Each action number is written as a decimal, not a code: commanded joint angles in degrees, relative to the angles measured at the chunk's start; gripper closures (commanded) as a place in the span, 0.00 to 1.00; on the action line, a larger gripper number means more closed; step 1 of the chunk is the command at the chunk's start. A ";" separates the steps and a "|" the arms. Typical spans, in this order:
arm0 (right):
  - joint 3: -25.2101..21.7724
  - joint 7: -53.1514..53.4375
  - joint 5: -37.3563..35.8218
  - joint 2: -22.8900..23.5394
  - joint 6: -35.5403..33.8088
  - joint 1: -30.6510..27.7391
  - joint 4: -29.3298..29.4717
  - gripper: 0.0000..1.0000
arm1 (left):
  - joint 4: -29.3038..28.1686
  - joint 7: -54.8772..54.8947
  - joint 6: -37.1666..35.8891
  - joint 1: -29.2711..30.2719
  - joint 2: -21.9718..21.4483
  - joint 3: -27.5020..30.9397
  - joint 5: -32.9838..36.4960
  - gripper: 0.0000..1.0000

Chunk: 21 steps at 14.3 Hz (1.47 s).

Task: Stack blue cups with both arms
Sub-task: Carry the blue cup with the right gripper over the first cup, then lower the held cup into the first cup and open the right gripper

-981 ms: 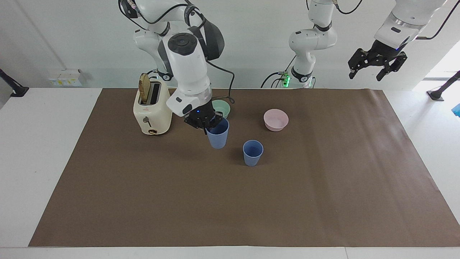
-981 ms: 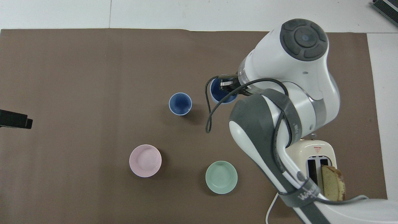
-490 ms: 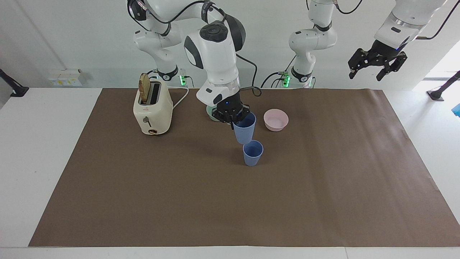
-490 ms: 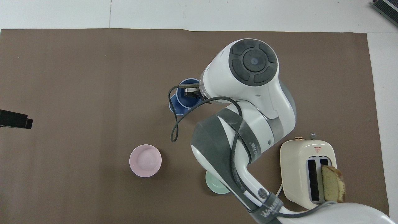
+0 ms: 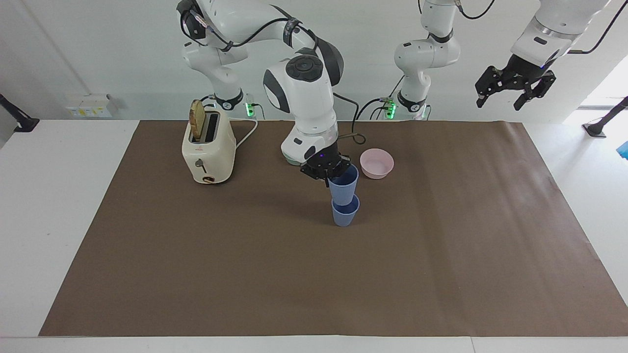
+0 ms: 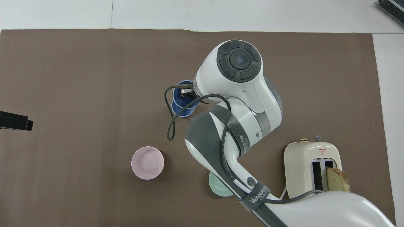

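My right gripper (image 5: 329,174) is shut on the rim of one blue cup (image 5: 344,185) and holds it upright over the second blue cup (image 5: 345,214), which stands on the brown mat. The held cup's base sits still above the standing cup's mouth. In the overhead view the right gripper (image 6: 187,92) and held cup (image 6: 182,85) overlap the standing cup (image 6: 180,110). My left gripper (image 5: 512,92) waits raised and open off the mat at the left arm's end; its tip shows in the overhead view (image 6: 15,120).
A pink bowl (image 5: 377,163) (image 6: 147,162) sits beside the cups, nearer to the robots. A green bowl (image 5: 289,158) (image 6: 217,189) is mostly hidden under the right arm. A cream toaster (image 5: 208,154) (image 6: 303,167) with a bread slice stands toward the right arm's end.
My right gripper has carried the blue cup from beside the green bowl toward the left arm's end, over the standing cup, and lowered it a little, still above that cup's mouth. The left arm has not moved.
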 commanded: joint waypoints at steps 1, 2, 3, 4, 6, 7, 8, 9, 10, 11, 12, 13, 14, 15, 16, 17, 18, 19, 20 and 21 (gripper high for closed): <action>0.55 1.15 -0.71 1.83 -0.07 0.43 1.52 1.00 | 0.50 0.44 -1.02 0.91 -0.07 -0.47 -0.40 0.00; 0.55 1.15 -0.71 1.93 -0.16 0.43 1.52 1.00 | 0.50 0.44 -1.02 0.91 -0.07 -0.47 -0.40 0.00; 0.55 1.15 -0.71 1.93 -0.25 0.43 1.43 1.00 | 0.50 0.44 -1.02 0.91 -0.07 -0.47 -0.40 0.00; 0.55 1.15 -0.80 1.93 -0.33 0.35 1.35 1.00 | 0.50 0.44 -1.02 0.91 -0.07 -0.47 -0.40 0.00; 0.55 1.15 -1.24 2.62 -0.16 0.43 1.08 1.00 | 0.50 0.44 -1.02 0.91 -0.07 -0.47 -0.40 0.00; 0.63 1.15 -1.94 3.06 -0.07 0.43 1.17 1.00 | 0.50 0.44 -1.02 0.91 -0.07 -0.47 -0.40 0.00; 0.63 1.15 -2.03 3.33 -0.07 0.43 1.08 1.00 | 0.50 0.44 -1.02 0.91 -0.07 -0.47 -0.40 0.00; 0.55 1.15 -2.12 3.85 0.36 0.43 1.17 1.00 | 0.50 0.44 -1.02 0.91 -0.07 -0.47 -0.40 0.00; 0.63 1.15 -2.47 4.21 0.98 0.52 1.08 1.00 | 0.50 0.44 -1.02 0.99 -0.07 -0.47 -0.40 0.00; 0.63 1.15 -2.99 4.73 1.16 0.61 1.08 1.00 | 0.41 0.44 -1.02 0.91 -0.07 -0.47 -0.40 0.00; 0.63 1.15 -3.09 4.83 1.16 1.04 1.17 1.00 | 0.50 0.44 -1.02 0.99 -0.07 -0.47 -0.40 0.00; 0.55 1.15 -3.09 4.83 1.16 1.40 1.17 1.00 | 0.41 0.44 -1.02 0.91 -0.07 -0.47 -0.40 0.00; 0.55 1.15 -3.09 4.83 1.16 1.49 1.26 1.00 | 0.50 0.44 -1.02 0.99 -0.07 -0.47 -0.40 0.00; 0.63 1.15 -3.09 4.91 1.16 1.49 1.26 1.00 | 0.50 0.44 -1.02 0.91 -0.07 -0.47 -0.40 0.00; 0.55 1.06 -3.00 4.91 1.16 1.40 1.26 1.00 | 0.50 0.44 -1.02 0.99 -0.07 -0.47 -0.40 0.00; 0.55 1.06 -3.00 4.83 1.07 1.40 1.17 1.00 | 0.50 0.44 -1.02 1.00 -0.07 -0.47 -0.40 0.00; 0.55 1.06 -3.00 4.83 0.99 1.40 1.17 1.00 | 0.50 0.44 -1.02 1.00 -0.07 -0.47 -0.40 0.00; 0.55 1.15 -3.00 4.83 0.98 1.40 1.17 1.00 | 0.41 0.44 -1.02 1.00 -0.07 -0.47 -0.40 0.00; 0.55 1.06 -3.00 4.83 0.98 1.14 1.08 1.00 | 0.50 0.44 -1.02 0.91 -0.07 -0.47 -0.40 0.00; 0.55 1.06 -3.00 4.83 0.98 0.96 1.08 1.00 | 0.41 0.44 -1.02 0.91 -0.07 -0.47 -0.40 0.00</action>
